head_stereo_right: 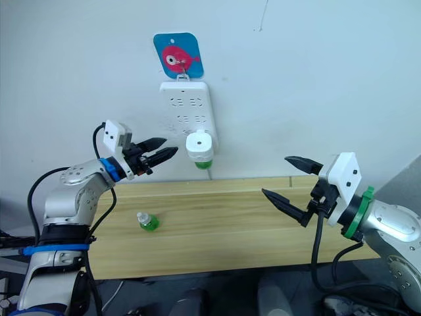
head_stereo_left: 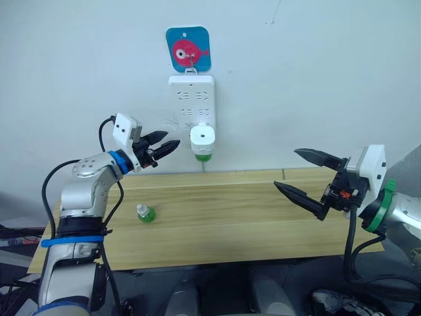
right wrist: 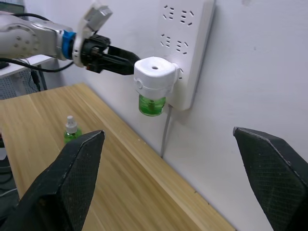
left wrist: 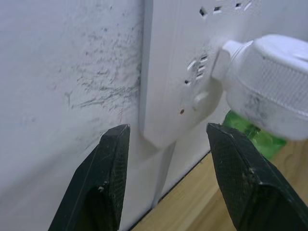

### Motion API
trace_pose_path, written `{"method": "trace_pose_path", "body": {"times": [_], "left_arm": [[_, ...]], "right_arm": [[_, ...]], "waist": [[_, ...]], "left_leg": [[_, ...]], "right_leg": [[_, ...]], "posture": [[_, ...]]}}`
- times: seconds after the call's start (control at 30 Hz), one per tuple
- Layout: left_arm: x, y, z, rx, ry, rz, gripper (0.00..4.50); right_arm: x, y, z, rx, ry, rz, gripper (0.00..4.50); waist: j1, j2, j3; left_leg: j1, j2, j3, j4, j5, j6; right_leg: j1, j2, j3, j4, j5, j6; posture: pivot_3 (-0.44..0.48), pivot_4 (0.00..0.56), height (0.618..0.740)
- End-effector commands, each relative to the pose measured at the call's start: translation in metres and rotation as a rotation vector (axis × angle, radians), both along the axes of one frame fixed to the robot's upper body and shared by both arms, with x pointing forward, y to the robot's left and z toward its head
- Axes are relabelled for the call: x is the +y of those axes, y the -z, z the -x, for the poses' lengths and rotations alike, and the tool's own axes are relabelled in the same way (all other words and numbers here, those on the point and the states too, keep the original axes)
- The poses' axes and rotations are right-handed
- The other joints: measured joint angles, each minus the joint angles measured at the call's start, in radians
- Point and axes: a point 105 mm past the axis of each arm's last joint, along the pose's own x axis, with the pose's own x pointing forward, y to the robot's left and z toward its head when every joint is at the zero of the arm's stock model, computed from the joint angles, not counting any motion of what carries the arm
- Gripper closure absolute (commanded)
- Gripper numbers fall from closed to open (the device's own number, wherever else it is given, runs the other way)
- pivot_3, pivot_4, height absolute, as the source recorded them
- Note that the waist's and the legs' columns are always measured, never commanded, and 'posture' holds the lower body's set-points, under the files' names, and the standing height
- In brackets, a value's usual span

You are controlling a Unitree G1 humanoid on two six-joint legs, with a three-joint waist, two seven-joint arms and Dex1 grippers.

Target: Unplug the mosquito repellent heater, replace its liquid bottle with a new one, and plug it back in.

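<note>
While plugged into the power strip (head_stereo_left: 191,99), heater (head_stereo_left: 202,137) — left gripper (head_stereo_left: 163,145) spread beside it, right gripper (head_stereo_left: 309,174) spread wide — spare bottle (right wrist: 71,130) on table (head_stereo_left: 223,217)

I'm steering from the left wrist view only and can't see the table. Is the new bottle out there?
Observer: Yes, a small green bottle stands upright on the wooden table, below the left tool.
Operator: Where's the right tool?
Observer: The right tool hangs open above the table's right side, away from the heater.
Operator: Heater unplugged?
Observer: No, it sits in the power strip, green bottle underneath.
</note>
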Motion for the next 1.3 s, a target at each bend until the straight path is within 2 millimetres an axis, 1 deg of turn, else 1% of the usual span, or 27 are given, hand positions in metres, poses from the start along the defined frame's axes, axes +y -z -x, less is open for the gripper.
{"method": "trace_pose_path", "body": {"times": [0.03,0.1,0.27,0.47,0.63,0.73,0.9,1.17,1.27,1.3], "left_arm": [[0.002,-0.016,-0.007,-0.067,-0.006,-0.002,1.85],[-0.001,-0.019,-0.011,-0.076,0.0,-0.002,1.85],[-0.018,-0.026,-0.015,-0.082,0.067,0.01,1.85],[-0.027,-0.025,-0.018,-0.072,0.121,-0.025,1.85],[-0.037,-0.027,-0.013,-0.063,0.198,-0.029,1.85],[-0.043,-0.033,-0.009,-0.068,0.249,-0.031,1.85],[-0.048,-0.043,-0.008,-0.084,0.277,-0.03,1.85],[-0.051,-0.049,-0.007,-0.101,0.289,-0.021,1.85],[-0.052,-0.05,-0.005,-0.096,0.299,-0.009,2.4],[-0.051,-0.05,-0.005,-0.094,0.3,-0.006,2.7]], "right_arm": [[0.005,-0.009,0.004,-0.04,-0.016,-0.01,0.0],[0.006,-0.009,0.004,-0.041,-0.013,-0.015,0.0],[0.007,-0.01,0.003,-0.041,-0.01,-0.023,0.0],[0.009,-0.011,0.003,-0.042,-0.007,-0.035,0.0],[0.011,-0.01,0.004,-0.037,-0.009,-0.039,0.0],[0.012,-0.01,0.004,-0.033,-0.013,-0.043,0.0],[0.013,-0.01,0.004,-0.029,-0.02,-0.05,0.0],[0.022,-0.013,0.004,-0.035,-0.041,-0.071,0.0],[0.025,-0.014,0.003,-0.036,-0.034,-0.084,0.0],[0.026,-0.014,0.002,-0.038,-0.03,-0.089,0.0]], "waist": [[-0.001,0.0,0.0],[-0.002,0.0,0.0],[-0.003,0.0,0.001],[-0.011,0.0,0.001],[-0.014,0.0,0.001],[-0.015,0.0,0.001],[-0.015,0.0,0.002],[-0.019,0.0,0.002],[-0.019,0.0,0.002],[-0.019,0.0,0.002]], "left_leg": [[0.0,0.0,0.0,0.0,0.0,0.0],[0.0,0.0,0.0,0.0,0.0,0.0],[-0.001,0.0,0.0,0.0,0.0,0.0],[-0.001,0.0,0.0,0.0,0.0,0.0],[-0.003,0.0,0.0,0.0,0.0,0.0],[-0.007,0.0,-0.001,0.001,0.0,0.0],[-0.011,-0.001,-0.003,0.001,0.0,0.0],[-0.011,-0.001,-0.004,0.001,0.0,0.0],[-0.012,-0.001,-0.005,0.001,0.0,0.0],[-0.012,-0.001,-0.005,0.001,0.0,0.0]], "right_leg": [[0.0,0.0,0.0,0.0,0.0,0.0],[0.0,0.0,0.0,0.0,0.0,0.0],[-0.001,0.0,0.0,0.0,0.0,0.0],[-0.001,0.0,0.0,0.0,0.0,0.001],[-0.003,0.0,0.0,0.0,0.0,0.0],[-0.007,0.0,-0.001,0.001,0.001,0.0],[-0.009,0.0,-0.003,0.0,0.001,0.0],[-0.009,0.0,-0.003,0.0,0.001,0.0],[-0.009,0.0,-0.004,0.0,0.001,0.0],[-0.009,0.0,-0.004,0.0,0.001,0.0]], "posture": [[-0.196,0.182,0.725],[-0.197,0.181,0.725],[-0.2,0.18,0.725],[-0.211,0.183,0.725],[-0.214,0.182,0.725],[-0.213,0.182,0.725],[-0.21,0.181,0.725],[-0.208,0.181,0.725],[-0.207,0.182,0.725],[-0.207,0.182,0.725]]}}
